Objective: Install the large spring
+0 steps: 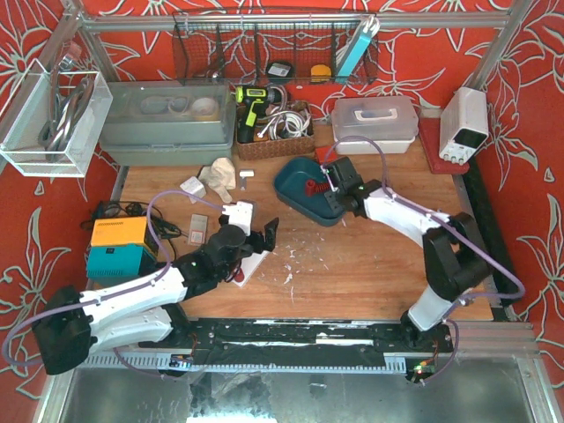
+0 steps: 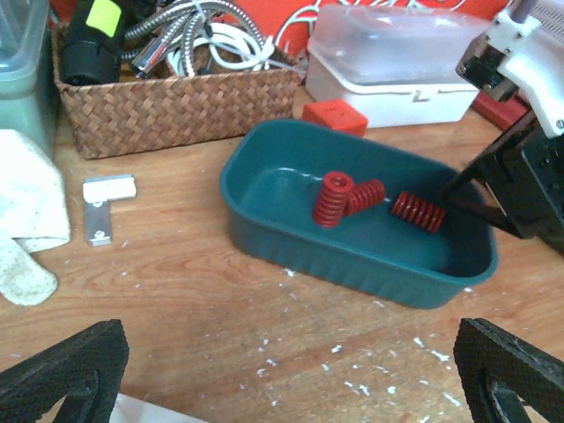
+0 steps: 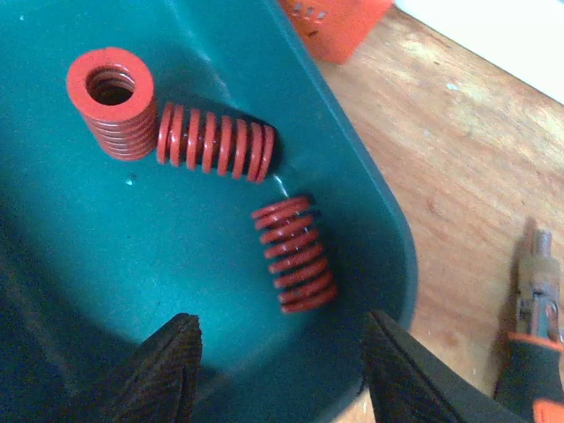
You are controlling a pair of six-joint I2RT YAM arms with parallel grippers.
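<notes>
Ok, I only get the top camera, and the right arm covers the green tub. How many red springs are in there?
Observer: Three, all inside the tub.
Kid: Are they lying down?
Observer: The upright spring stands on end; the middle spring beside it and the near spring lie sideways.
Kid: Is the right claw holding one?
Observer: No. The right claw is open, hovering by the near spring, gripping nothing.
</notes>
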